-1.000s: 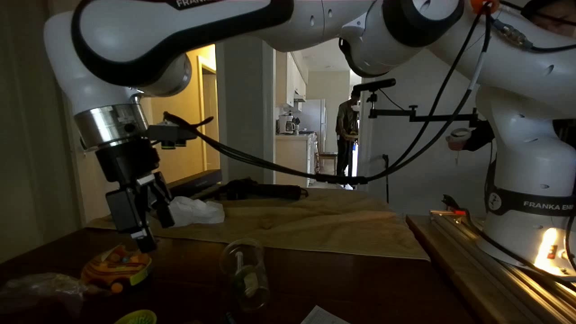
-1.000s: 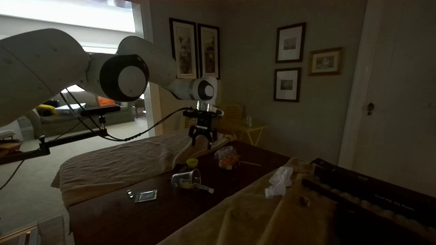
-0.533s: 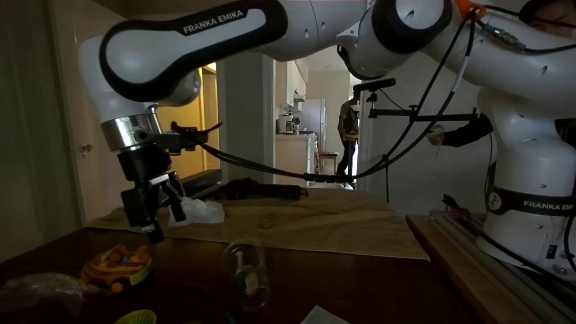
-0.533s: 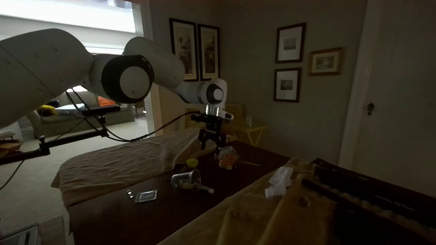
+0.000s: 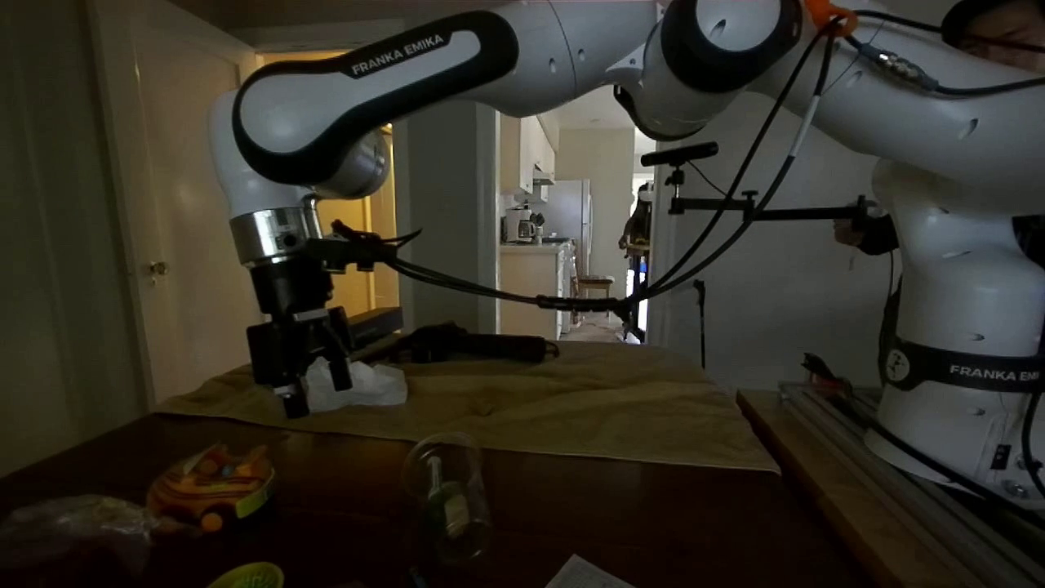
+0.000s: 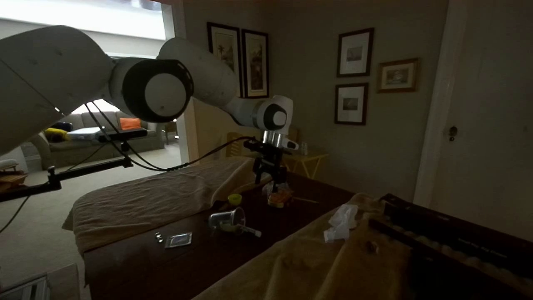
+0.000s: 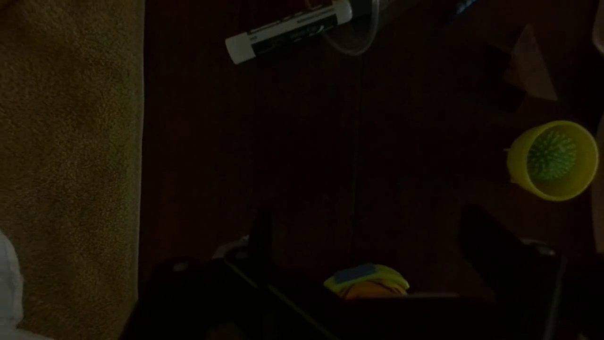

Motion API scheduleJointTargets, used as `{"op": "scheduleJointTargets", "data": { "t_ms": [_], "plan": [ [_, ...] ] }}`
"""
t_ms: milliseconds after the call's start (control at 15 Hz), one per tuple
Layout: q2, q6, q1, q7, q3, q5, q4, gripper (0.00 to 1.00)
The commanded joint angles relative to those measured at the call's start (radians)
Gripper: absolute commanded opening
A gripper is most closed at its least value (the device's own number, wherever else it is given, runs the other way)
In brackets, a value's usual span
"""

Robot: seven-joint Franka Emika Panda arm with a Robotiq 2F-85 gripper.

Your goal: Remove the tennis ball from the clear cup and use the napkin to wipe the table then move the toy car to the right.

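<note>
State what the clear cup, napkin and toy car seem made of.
Clear cup: glossy plastic or glass, see-through with highlights. Napkin: likely matte paper or cloth, softly crumpled. Toy car: perhaps hard plastic, given its crisp outline; dimness hides the finish.

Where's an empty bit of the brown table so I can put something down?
Bare table shows between the clear cup and toy car, bordered by the tan towel and yellow cup. More lies between the flat sheet and the same towel. It's crowded around the car: a plastic bag lies beside it and the open pincer hangs close by.
</note>
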Motion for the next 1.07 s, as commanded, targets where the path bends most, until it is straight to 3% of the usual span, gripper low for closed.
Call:
{"op": "scheduleJointTargets", "data": {
  "t_ms": [0, 467, 1000],
  "plan": [
    [-0.001, 0.013, 0.036, 0.076, -0.101, -0.006, -0.014, 1.00],
    [0.010, 0.013, -0.003, 0.231, -0.260, -0.016, -0.034, 1.00],
    [0.057, 0.008, -0.142, 0.248, -0.287, 0.032, 0.010, 1.00]
  ]
}}
